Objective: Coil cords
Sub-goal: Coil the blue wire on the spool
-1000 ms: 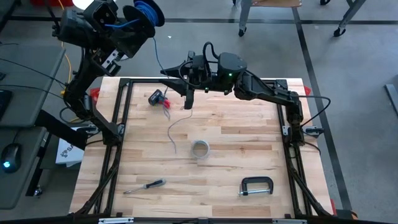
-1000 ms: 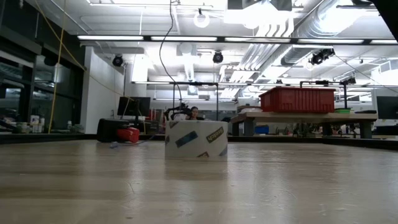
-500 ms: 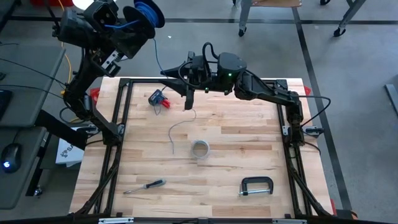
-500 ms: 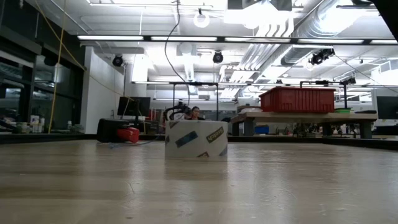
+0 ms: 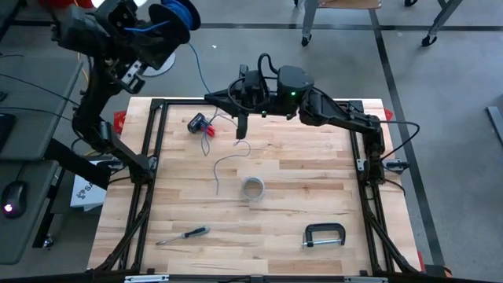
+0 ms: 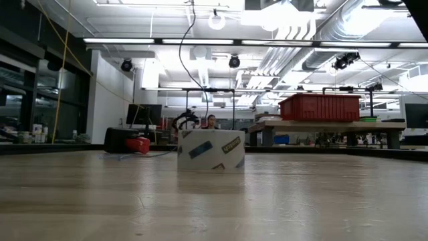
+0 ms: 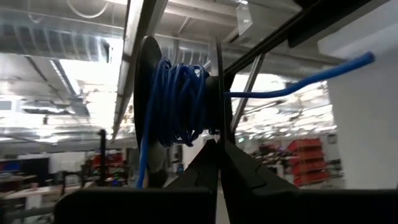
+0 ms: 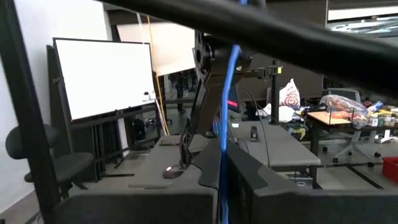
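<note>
Risk: blue cord point(image 5: 198, 75) pinched in right gripper point(image 5: 240, 132) fingers at tabletop point(image 5: 314, 189) 12 o'clock may slip. Left gripper point(image 5: 161, 49), clenched on spool point(image 5: 179, 14) at 11 o'clock. Grey cord point(image 5: 222, 165) tail could snag tape roll point(image 5: 253, 189).

Stickers mark the tape roll point(image 6: 210, 149) on the table; their print is too small to read.

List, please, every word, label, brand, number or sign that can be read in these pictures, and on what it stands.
No text can be read in any view.
Roll of tape: blue and yellow labels on its side, print too small to read.
White paper beside the table's left edge: dark marks, too blurred to read.
Whiteboard: faint marks only, unreadable.
</note>
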You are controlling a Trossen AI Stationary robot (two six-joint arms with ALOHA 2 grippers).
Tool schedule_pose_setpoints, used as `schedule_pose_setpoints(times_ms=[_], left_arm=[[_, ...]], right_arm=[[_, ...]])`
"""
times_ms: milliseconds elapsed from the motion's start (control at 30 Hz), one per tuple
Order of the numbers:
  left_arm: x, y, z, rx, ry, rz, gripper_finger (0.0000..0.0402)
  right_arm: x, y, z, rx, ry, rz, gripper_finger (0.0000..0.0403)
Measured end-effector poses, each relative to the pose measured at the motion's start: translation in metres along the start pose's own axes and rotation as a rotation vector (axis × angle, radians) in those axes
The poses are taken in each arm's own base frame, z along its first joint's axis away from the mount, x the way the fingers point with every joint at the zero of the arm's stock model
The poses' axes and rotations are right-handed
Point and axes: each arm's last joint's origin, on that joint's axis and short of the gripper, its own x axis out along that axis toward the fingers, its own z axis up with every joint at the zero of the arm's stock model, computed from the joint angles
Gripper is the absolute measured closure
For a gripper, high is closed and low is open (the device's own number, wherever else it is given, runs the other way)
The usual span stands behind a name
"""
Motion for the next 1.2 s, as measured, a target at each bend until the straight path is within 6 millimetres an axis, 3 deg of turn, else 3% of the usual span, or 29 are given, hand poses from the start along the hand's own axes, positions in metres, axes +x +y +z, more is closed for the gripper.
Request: schedule_pose_setpoints(times_ms=[267,533,800,1000,1200], left_arm=[[-0.04,-0.016,0.022,0.045,0.146,0.243,0.0399],[-0.08,-0.036,0.022,0.005,0.361,0.576,0.0399],[-0.097,-0.046,0.008,-0.106,0.555,0.643,0.0399],[-0.108,-0.046,-0.008,-0.031,0.78,0.663,0.0399],[-0.107,-0.043,-0.01,0.019,0.81,0.635,0.0399]], right_arm=[[-0.029,0.003,0.019,-0.038,0.108,-0.035,0.0402],[-0.051,0.002,0.036,-0.048,0.124,-0.048,0.0402],[-0.053,-0.007,0.036,-0.031,0.144,-0.076,0.0403],[-0.056,-0.024,0.032,-0.007,0.195,-0.126,0.0403],[-0.058,-0.032,0.031,-0.002,0.206,-0.146,0.0403]])
